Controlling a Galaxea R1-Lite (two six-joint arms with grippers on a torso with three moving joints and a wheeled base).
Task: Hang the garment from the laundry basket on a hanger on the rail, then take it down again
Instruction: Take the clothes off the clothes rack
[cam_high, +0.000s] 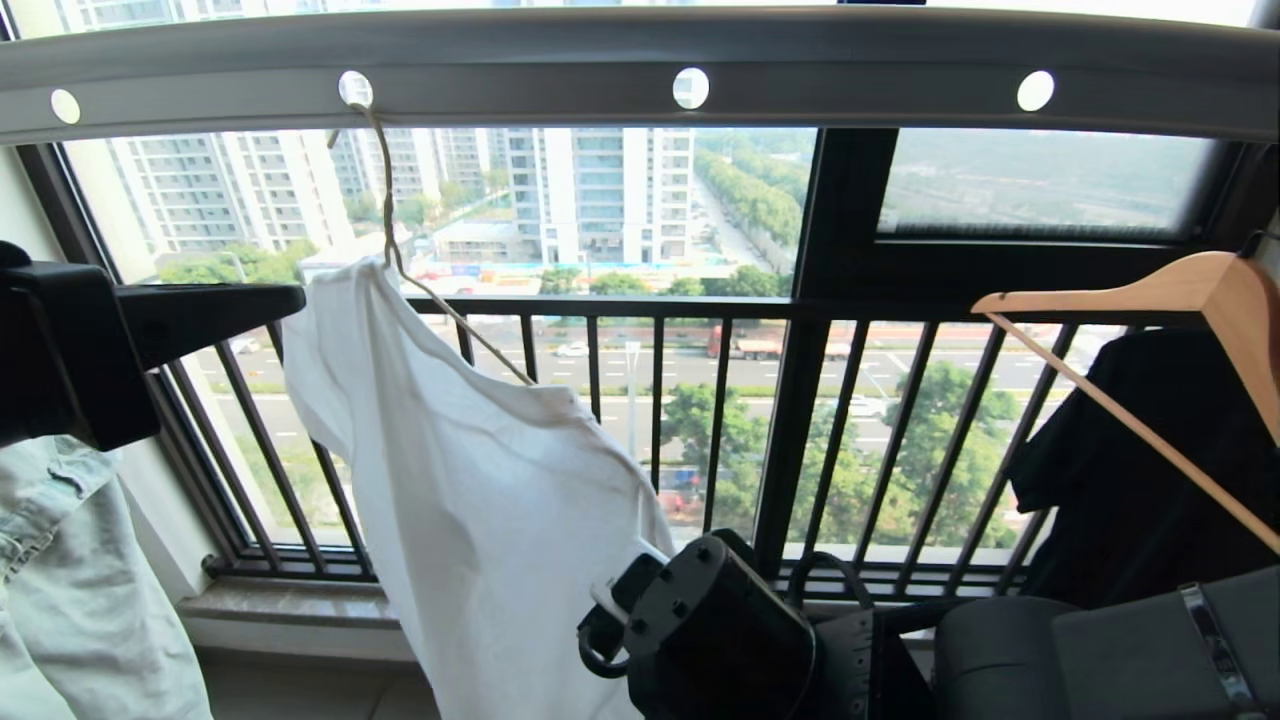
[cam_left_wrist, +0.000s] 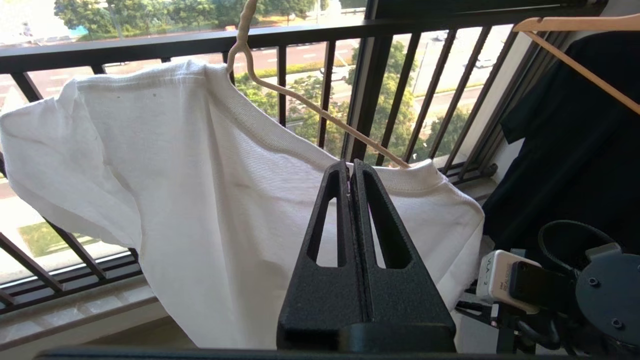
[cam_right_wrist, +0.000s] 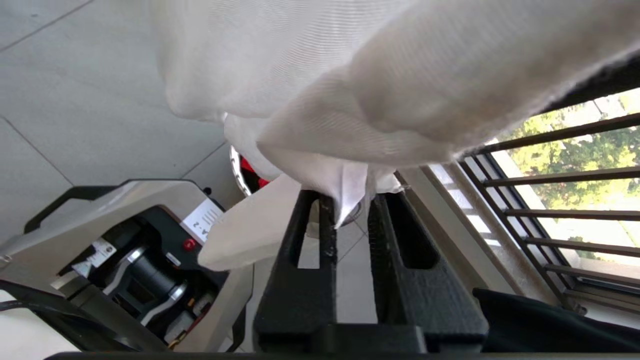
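Garment (cam_high: 480, 500) half-hung on hanger (cam_high: 470, 335)
Soft, light, slips easily: right gripper (cam_right_wrist: 350, 212) jaws slightly parted around hem; left gripper (cam_left_wrist: 349, 172) closed, empty; take the collar.

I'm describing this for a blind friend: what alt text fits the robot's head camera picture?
A white T-shirt hangs lopsided on a thin cream hanger hooked into a hole of a grey overhead rail, before a barred high-rise window. A wooden hanger with a black garment hangs at right.
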